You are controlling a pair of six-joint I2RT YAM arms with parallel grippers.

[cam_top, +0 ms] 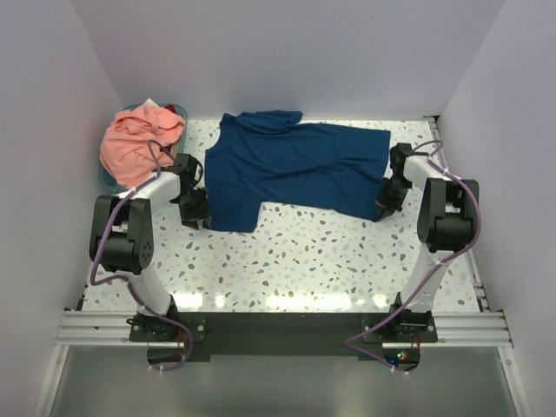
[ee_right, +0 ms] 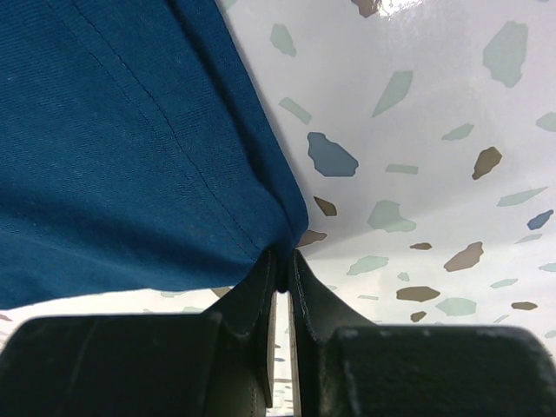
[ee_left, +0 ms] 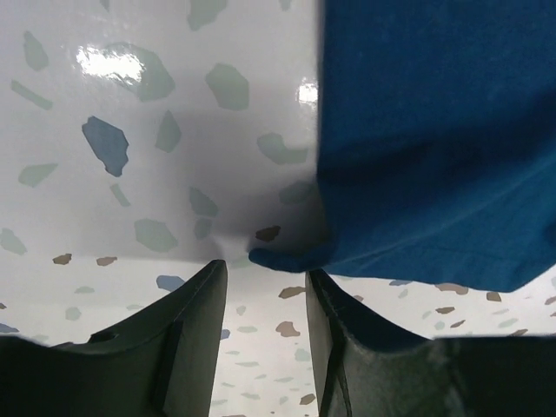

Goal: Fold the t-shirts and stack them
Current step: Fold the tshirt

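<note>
**fig. 1. navy t-shirt laid out, before the 1st fold**

the navy t-shirt point(cam_top: 295, 165) lies spread on the table point(cam_top: 304, 252), between your 2 arms and toward the back. the pink t-shirt point(cam_top: 139, 143) sits bunched in the basket point(cam_top: 106, 180) at the back left corner, well apart from the work.

**step in hand.** this looks like the spreading step: 1 shirt is laid out and nothing is folded or stacked.

- your right gripper point(cam_top: 385, 208) is at the near right corner of the shirt. in the wrist view its fingers point(ee_right: 252, 295) are pressed together on the stitched edge of the cloth.
- your left gripper point(cam_top: 195, 217) is at the near left corner. its fingers point(ee_left: 191, 321) stand apart, and the cloth corner lies just ahead of the tips, not pinched.

**next move.** you would likely need the left fingers around that corner and pinching it, to match the right-hand grip. only then could both near corners be carried together, with the cloth kept taut between them.

**pointing.**

- the long axis runs left to right across the table, with the right end drooping a little toward you.
- the broader end, with what look like the sleeves, points left.
- the straighter end, probably the hem, points right.
- no print shows, so you cannot tell which face is up.
</note>
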